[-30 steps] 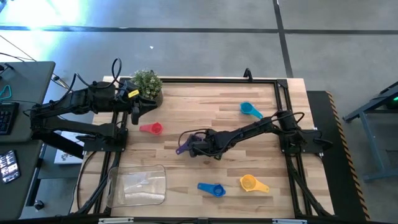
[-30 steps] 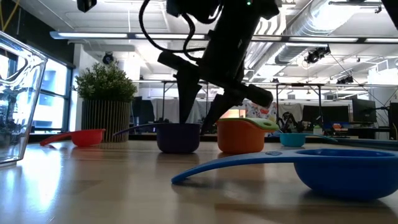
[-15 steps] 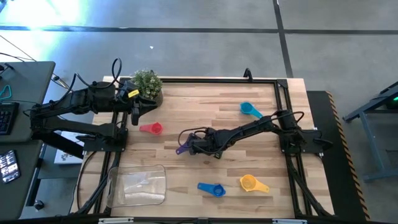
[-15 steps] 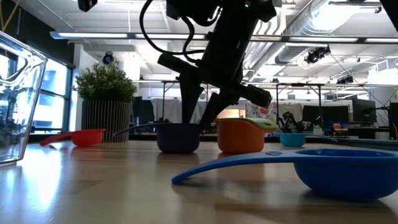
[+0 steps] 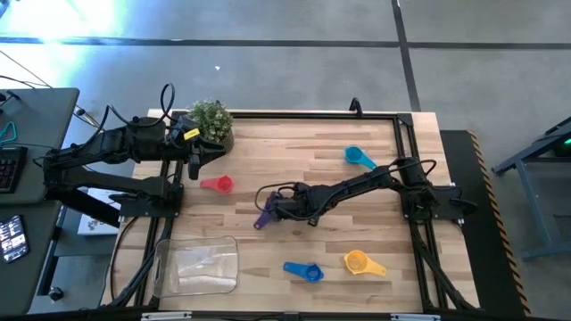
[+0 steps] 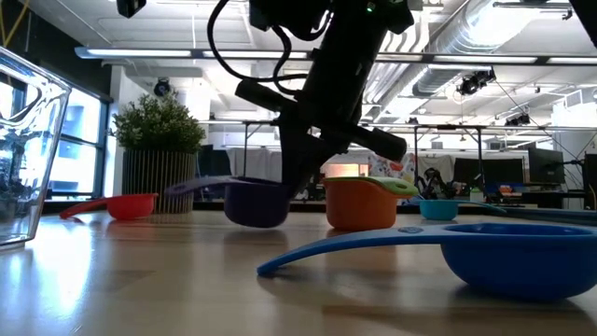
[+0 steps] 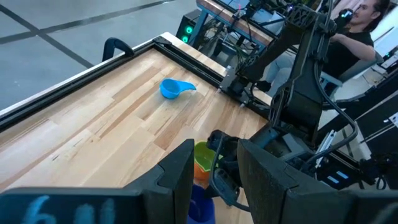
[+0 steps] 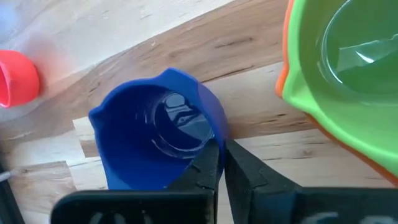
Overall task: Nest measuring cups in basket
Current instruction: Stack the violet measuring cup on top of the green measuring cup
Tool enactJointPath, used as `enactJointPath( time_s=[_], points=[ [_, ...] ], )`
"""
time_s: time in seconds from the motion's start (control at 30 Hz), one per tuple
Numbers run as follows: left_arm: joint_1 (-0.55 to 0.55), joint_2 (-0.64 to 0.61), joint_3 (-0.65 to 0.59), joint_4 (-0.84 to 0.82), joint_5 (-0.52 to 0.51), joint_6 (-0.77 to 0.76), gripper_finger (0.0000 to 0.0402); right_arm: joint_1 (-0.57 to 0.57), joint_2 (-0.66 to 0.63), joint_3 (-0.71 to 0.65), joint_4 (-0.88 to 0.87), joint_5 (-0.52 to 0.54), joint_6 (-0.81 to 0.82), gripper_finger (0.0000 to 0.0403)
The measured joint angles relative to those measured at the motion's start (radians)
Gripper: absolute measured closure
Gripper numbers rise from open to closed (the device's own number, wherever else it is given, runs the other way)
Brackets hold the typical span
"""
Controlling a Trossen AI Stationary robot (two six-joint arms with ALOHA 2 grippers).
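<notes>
The right gripper (image 5: 273,210) had pinched the rim of the small round purple plastic measuring cup (image 6: 254,202), tilted just above the table's centre; the clear rectangular plastic basket (image 5: 196,266) lay at seven o'clock.

The left gripper (image 5: 194,157) waited at ten o'clock, fingers apart.

so the basket (image 5: 198,265) is sitting at the bench's (image 5: 294,160) front-left corner, the potted plant (image 5: 211,119) at the back-left. Measuring cups (image 5: 303,270) are lying scattered: two along the front right of the basket, others mid-bench and back-right.
</notes>
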Motion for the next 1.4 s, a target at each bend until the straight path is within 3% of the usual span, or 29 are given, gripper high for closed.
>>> enactJointPath(
  time_s=[0.3, 0.57, 0.83, 1.13, 1.4],
  points=[
    [0.0, 0.0, 0.0, 0.0, 0.0, 0.0, 0.0287, -0.003, -0.001, 0.026, -0.003, -0.005, -0.119, 0.0401],
    [0.0, 0.0, 0.0, 0.0, 0.01, -0.001, 0.0287, -0.034, -0.004, 0.131, -0.068, -0.037, -0.391, 0.0402],
    [0.0, 0.0, 0.0, 0.0, 0.078, -0.001, 0.0287, -0.089, -0.005, 0.254, -0.175, -0.141, -0.692, 0.0402],
    [0.0, 0.0, 0.0, 0.0, 0.078, -0.002, 0.0287, -0.138, -0.005, 0.478, -0.526, -0.161, -0.984, 0.0402],
    [0.0, 0.0, 0.0, 0.002, 0.076, -0.002, 0.0287, -0.169, -0.006, 0.68, -0.878, -0.067, -1.154, 0.0403]
  ],
)
